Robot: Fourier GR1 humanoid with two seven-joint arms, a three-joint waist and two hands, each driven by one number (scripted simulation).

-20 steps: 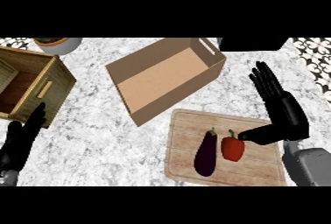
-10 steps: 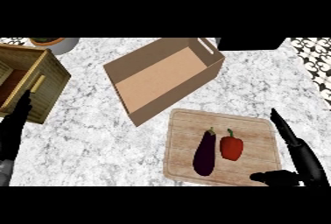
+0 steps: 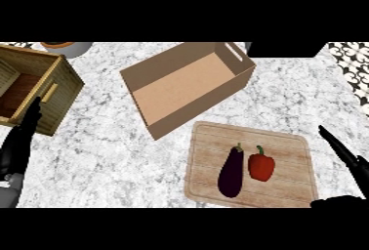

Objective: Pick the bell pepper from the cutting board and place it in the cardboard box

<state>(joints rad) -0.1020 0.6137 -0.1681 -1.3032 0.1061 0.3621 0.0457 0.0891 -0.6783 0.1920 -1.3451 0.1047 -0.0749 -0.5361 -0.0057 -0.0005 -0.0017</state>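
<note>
The worktop (image 3: 108, 146) is mottled grey-white marble. The board (image 3: 284, 146) is pale grained wood. The box (image 3: 173, 95) is matt brown cardboard. At 9 o'clock, a slatted wooden crate (image 3: 61, 80). Pepper (image 3: 261, 166) and aubergine (image 3: 231, 172) look smooth.

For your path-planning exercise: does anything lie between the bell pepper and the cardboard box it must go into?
Nothing visible blocks it. The bell pepper lies on the cutting board, the eggplant beside it on its left. The cardboard box stands open beyond the board.
</note>
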